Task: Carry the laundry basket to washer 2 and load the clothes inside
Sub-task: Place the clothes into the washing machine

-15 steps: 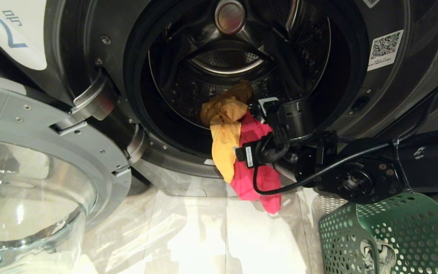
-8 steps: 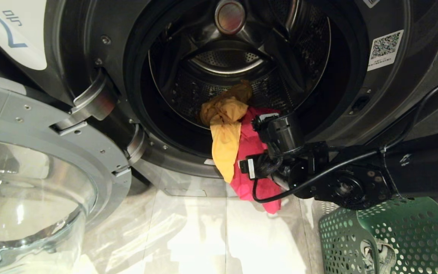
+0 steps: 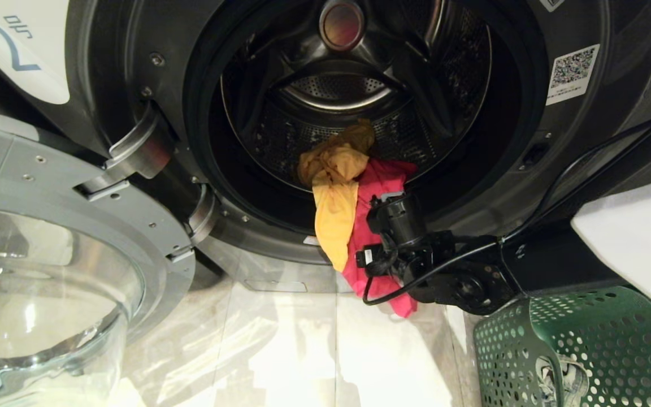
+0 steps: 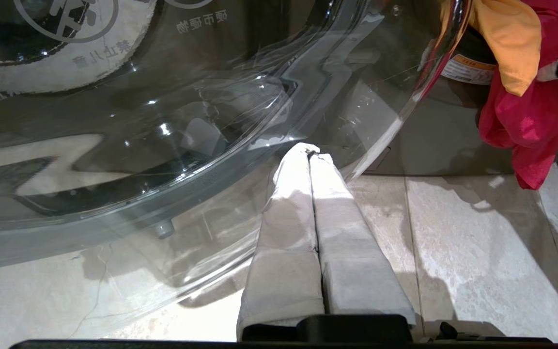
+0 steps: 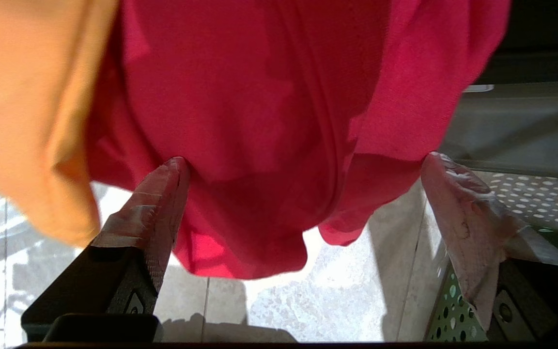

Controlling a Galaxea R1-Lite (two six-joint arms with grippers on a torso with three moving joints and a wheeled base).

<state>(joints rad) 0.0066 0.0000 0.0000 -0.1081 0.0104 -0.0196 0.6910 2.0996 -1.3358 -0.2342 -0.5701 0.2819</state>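
Washer 2 point(image 3: 133, 68) stands with its door swung open and its drum point(image 3: 337, 90) showing. A yellow garment point(image 3: 334, 198) and a pink-red garment point(image 3: 382, 181) lie over the drum's lip and hang down the front. My right arm's wrist point(image 3: 399, 217) is low at the opening, against the pink-red garment. My right gripper point(image 5: 303, 194) is open wide, and the pink-red garment point(image 5: 269, 121) hangs just past its fingertips, ungripped. The green laundry basket point(image 3: 574, 350) sits on the floor at the right. My left gripper point(image 4: 312, 152) is shut and empty beside the glass door.
The open glass door point(image 3: 48, 254) fills the left side, low over the tiled floor point(image 3: 303, 350). A white patterned cloth point(image 3: 563, 379) shows through the basket's handle hole. A white part of my body point(image 3: 636, 237) is at the right edge.
My right arm has drawn back out of the drum mouth and sunk lower, its gripper staying open. More of the pink-red garment shows on the lip. The left arm has not moved.
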